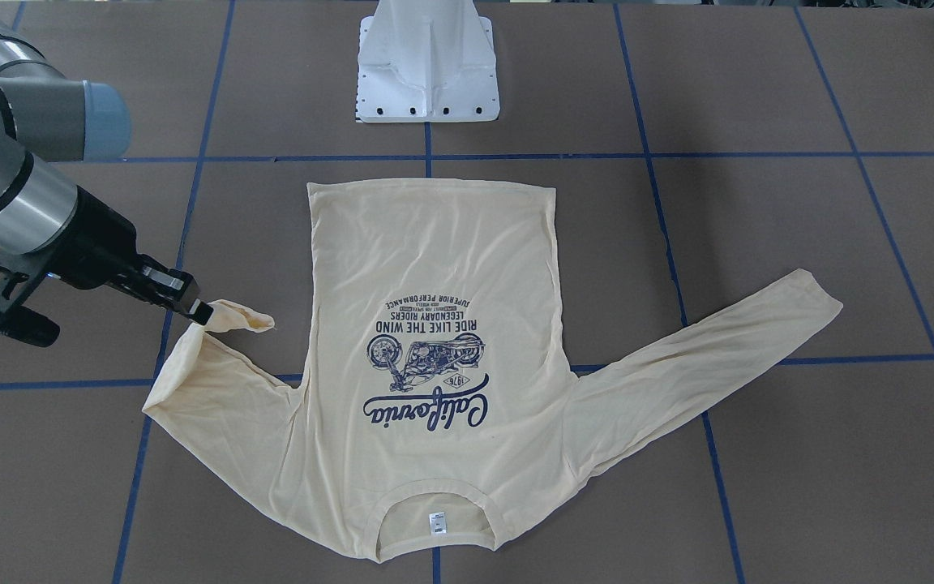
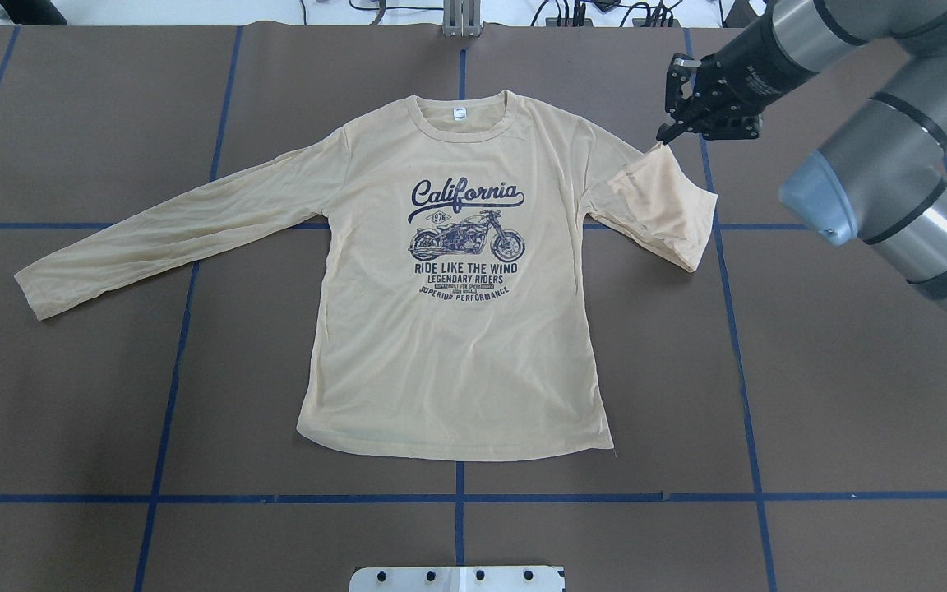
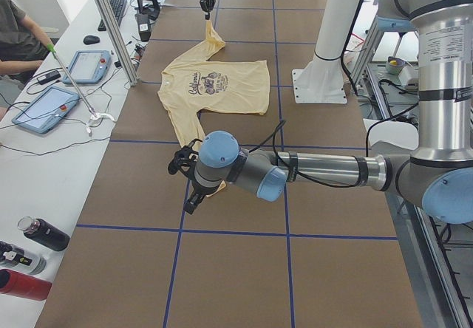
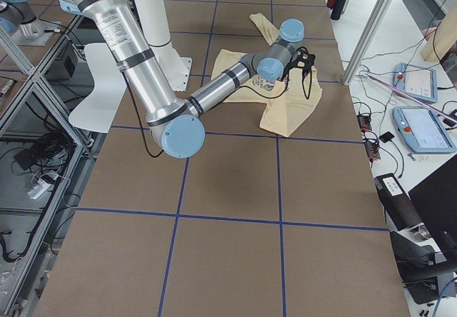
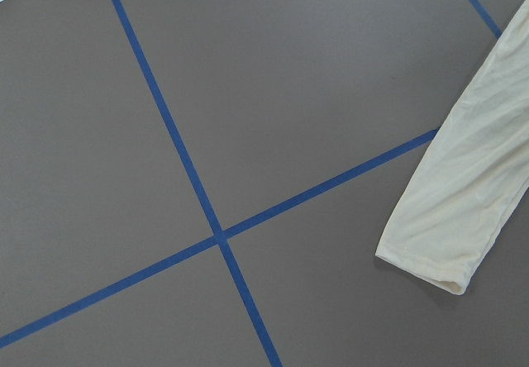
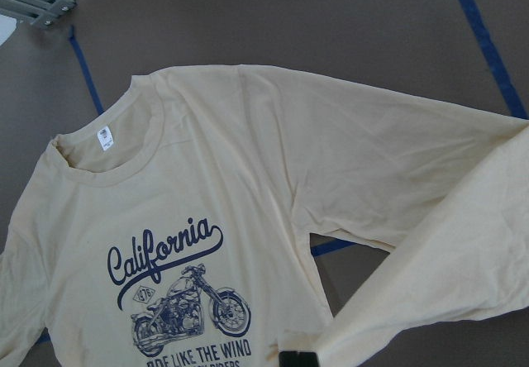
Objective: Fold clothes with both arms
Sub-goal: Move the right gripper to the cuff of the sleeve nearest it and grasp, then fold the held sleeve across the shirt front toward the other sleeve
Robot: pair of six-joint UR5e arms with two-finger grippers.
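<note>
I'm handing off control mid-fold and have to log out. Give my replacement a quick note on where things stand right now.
Right gripper: shut on the cuff end of the right-side sleeve, held up off the table and doubled back toward the shoulder.
Left gripper: raised well above the table near the end of the left-side sleeve, which lies flat and ungrasped. Whether it is open or shut cannot be told.
Shirt: flat, print up, collar away from the robot.
Done: right-side sleeve fold begun.
Left to do: finish it, fold the left-side sleeve, then the body.
</note>
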